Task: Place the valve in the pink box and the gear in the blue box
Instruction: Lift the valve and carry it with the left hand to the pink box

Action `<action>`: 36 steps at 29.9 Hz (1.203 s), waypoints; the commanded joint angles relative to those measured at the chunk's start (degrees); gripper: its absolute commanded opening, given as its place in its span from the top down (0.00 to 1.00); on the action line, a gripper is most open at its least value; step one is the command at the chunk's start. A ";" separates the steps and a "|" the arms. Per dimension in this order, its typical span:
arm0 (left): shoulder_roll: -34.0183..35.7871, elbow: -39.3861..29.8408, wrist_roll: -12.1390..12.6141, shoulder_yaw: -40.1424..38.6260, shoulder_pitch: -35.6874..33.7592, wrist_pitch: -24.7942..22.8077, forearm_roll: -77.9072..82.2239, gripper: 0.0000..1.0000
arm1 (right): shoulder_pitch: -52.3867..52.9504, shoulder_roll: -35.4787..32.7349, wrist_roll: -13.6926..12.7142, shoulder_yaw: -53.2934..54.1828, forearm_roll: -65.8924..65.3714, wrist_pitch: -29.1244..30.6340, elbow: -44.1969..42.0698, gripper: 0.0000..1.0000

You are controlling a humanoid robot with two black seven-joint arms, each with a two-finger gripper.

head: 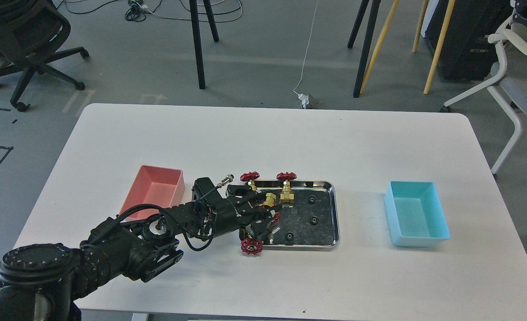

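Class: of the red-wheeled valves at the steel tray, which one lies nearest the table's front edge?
The valve at the tray's front-left corner; the others sit farther back.

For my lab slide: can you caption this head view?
Left gripper reaches among valves in the steel tray, between empty pink box and blue box.

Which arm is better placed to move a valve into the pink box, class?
The left. Its gripper is already over the left end of the steel tray among the valves, and the pink box sits just beside that arm. The right arm is barely in view.
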 commanded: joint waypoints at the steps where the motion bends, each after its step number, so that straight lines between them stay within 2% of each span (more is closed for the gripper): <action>1: 0.45 -0.40 0.00 -0.15 -0.25 0.07 -0.96 0.97 | -0.01 0.09 0.02 0.00 0.00 0.00 -0.18 0.01; 6: 1.94 -1.97 0.00 -0.76 -0.69 0.83 -5.09 0.96 | -0.19 0.35 0.02 -0.18 -0.26 0.00 -1.50 0.01; 11: 7.91 -9.44 0.00 -0.94 -1.56 0.69 -9.83 0.95 | -0.10 1.23 0.02 -0.18 -2.46 0.00 -2.73 0.01; 25: 32.60 -29.04 0.00 -2.79 -1.48 -0.36 -11.86 0.95 | 2.71 3.34 -0.07 -0.18 -2.55 0.00 -6.07 0.01; 30: 38.32 -30.81 0.00 -2.70 -1.13 -0.63 -12.92 0.94 | 2.89 4.22 -0.07 -0.18 -2.55 0.00 -6.25 0.01; 36: 43.69 -30.29 0.00 -2.70 -0.34 -4.58 -13.27 0.94 | 3.15 4.22 0.02 -0.18 -2.55 0.00 -6.78 0.01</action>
